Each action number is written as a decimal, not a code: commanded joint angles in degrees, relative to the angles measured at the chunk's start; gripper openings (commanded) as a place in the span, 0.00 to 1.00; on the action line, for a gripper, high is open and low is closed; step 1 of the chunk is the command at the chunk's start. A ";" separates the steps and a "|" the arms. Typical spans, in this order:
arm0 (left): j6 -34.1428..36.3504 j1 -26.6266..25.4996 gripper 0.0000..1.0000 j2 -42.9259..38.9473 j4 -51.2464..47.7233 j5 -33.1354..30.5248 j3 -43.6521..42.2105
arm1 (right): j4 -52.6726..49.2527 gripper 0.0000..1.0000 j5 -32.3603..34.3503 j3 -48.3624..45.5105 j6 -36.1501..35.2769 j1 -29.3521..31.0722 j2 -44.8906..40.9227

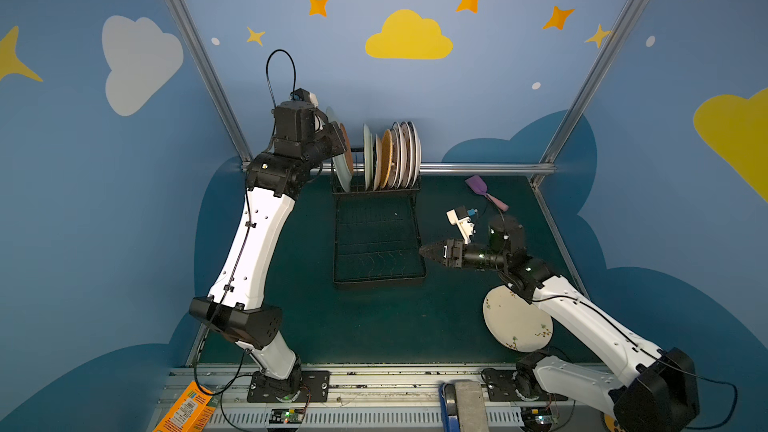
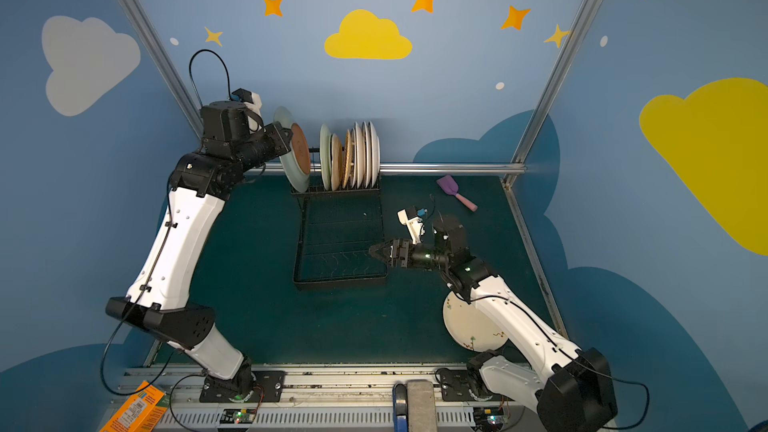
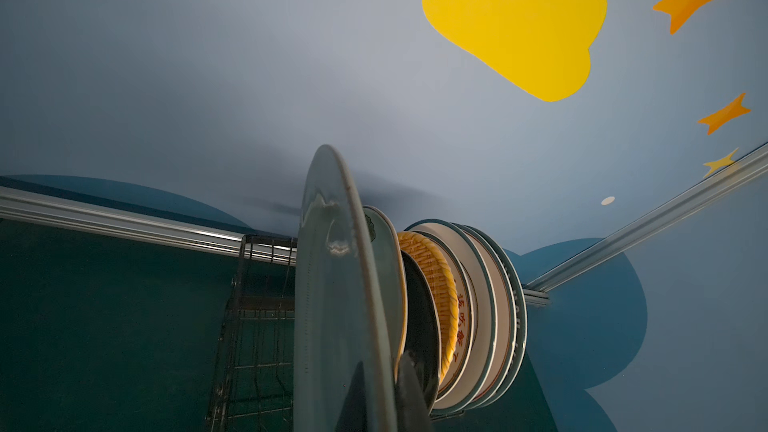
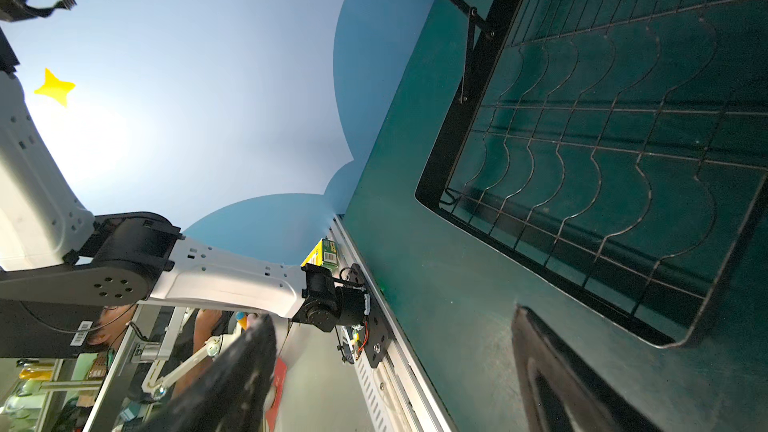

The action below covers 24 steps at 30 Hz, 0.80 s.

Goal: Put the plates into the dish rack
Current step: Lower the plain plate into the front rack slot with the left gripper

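Left gripper [image 1: 336,142] clamped on pale green plate [image 1: 341,177], on edge at left end of dish rack [image 1: 376,283] — right gripper [image 1: 427,251] spread wide beside its lower tray [image 1: 420,238].

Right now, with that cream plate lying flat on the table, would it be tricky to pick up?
The cream plate looks like stiff, breakable dinnerware, so likely no flexing. Flat on the table, its low rim probably offers little to grab. Pushed, it should slide, not roll.
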 commanded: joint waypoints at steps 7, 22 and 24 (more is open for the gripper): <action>-1.19 0.35 0.04 4.76 6.08 3.59 8.95 | 1.31 0.87 0.57 -0.16 -0.59 1.56 0.93; 0.45 -0.28 0.04 11.20 3.55 2.81 14.22 | 0.94 0.87 0.89 -1.39 -0.57 2.03 -0.31; 1.10 -0.55 0.04 12.02 2.94 2.98 15.15 | 0.84 0.87 0.89 -1.49 -0.53 1.98 -0.35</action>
